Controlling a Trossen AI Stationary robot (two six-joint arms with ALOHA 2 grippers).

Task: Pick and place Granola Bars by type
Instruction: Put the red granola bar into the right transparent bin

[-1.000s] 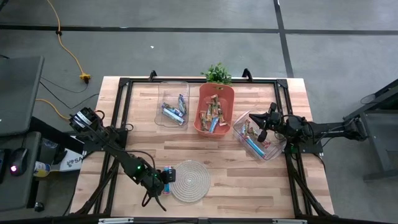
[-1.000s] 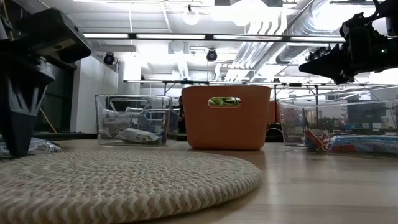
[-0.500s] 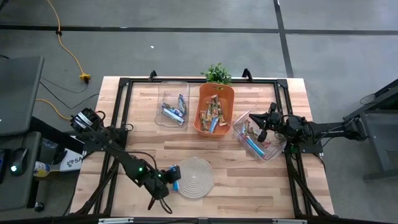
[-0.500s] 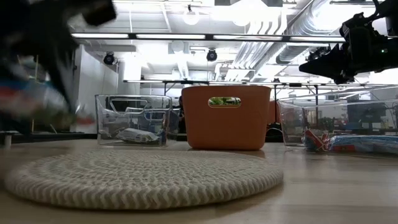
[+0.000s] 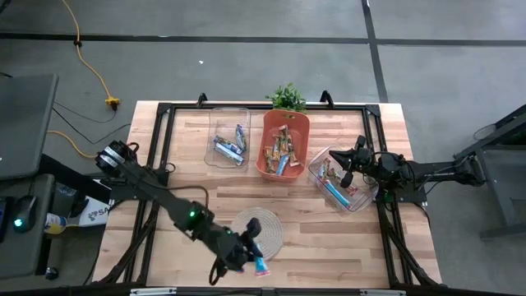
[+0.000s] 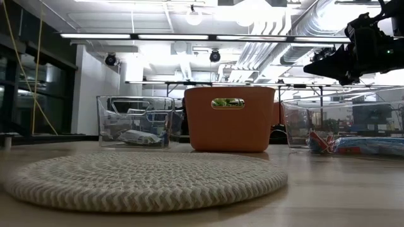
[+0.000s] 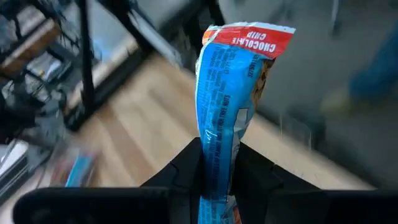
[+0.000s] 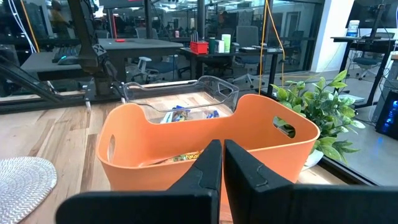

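The left arm reaches far out from its base at the desk's left edge, stretched diagonally toward the near middle of the desk. Its tool (image 5: pixel 253 256) hangs at the near edge, fingers (image 7: pixel 183 168) pinched on a light blue bar (image 7: pixel 229 106) that stands up between them. The right arm extends in from the right side, its tool (image 5: pixel 345 167) raised, with its fingers (image 8: pixel 205 165) pressed together.

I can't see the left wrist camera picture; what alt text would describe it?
A light blue wrapped granola bar with a red end stands upright, clamped in the left pincer between two dark fingers. Behind it, blurred, is the pale wooden table.
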